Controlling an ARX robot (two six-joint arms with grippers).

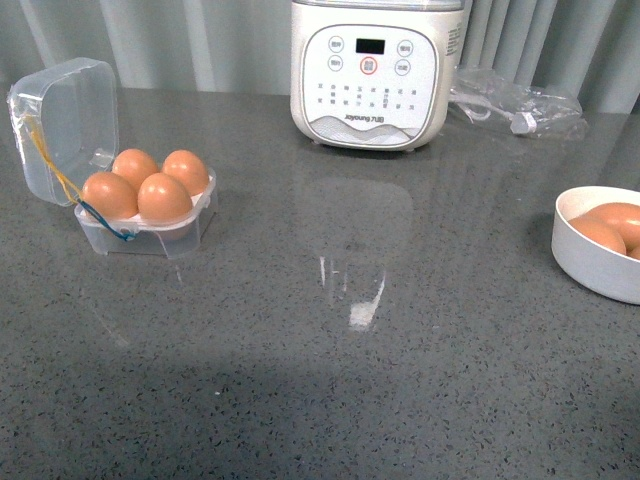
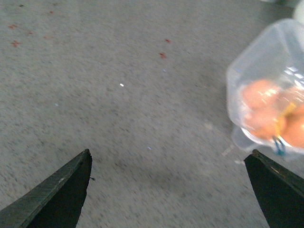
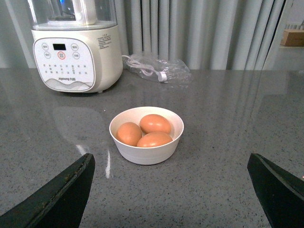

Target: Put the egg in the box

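The clear plastic box (image 1: 150, 232) stands at the left of the counter with its lid (image 1: 65, 128) open and four brown eggs (image 1: 163, 197) in its slots. It shows blurred in the left wrist view (image 2: 266, 90), eggs (image 2: 260, 95) seen through the plastic. My left gripper (image 2: 171, 156) is open and empty above bare counter beside the box. My right gripper (image 3: 171, 159) is open and empty, facing a white bowl (image 3: 147, 151) a short way ahead. Neither gripper shows in the front view.
The white bowl (image 1: 590, 262) at the right edge holds three brown eggs (image 3: 154, 123). A large white appliance with buttons (image 1: 367, 75) stands at the back, shown also in the right wrist view (image 3: 76, 57). A clear plastic bag with a cable (image 1: 515, 105) lies beside it.
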